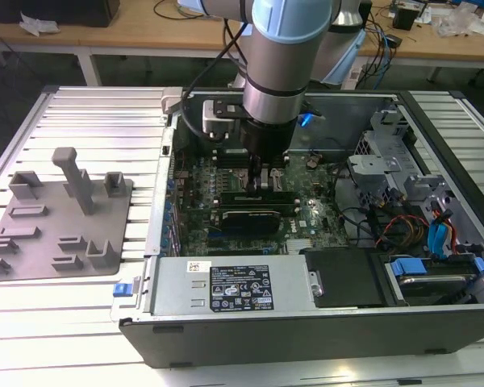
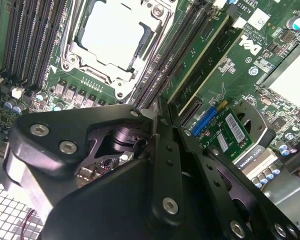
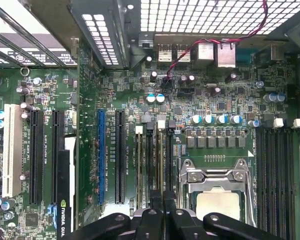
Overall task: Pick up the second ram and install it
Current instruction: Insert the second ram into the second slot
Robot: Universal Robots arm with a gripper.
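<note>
My gripper [image 1: 262,184] reaches down into the open computer case, onto the motherboard's memory slots beside the processor socket [image 2: 115,32]. Its black fingers are shut, tips pressed together, in both wrist views [image 2: 157,107] [image 3: 162,206]. Two slim green sticks stand seated in slots with an empty one between them, one [image 2: 200,50] nearer the socket and one [image 2: 221,52] beyond it. I cannot tell which is the second ram. The fingertips sit about midway along these sticks. Whether they touch one is hidden.
A black-shrouded card [image 1: 246,216] lies just in front of the gripper. The power supply [image 1: 230,286] and drive bays [image 1: 431,270] line the case's front and the exterior view's right. A grey holder fixture [image 1: 60,214] sits on the ribbed table at the exterior view's left.
</note>
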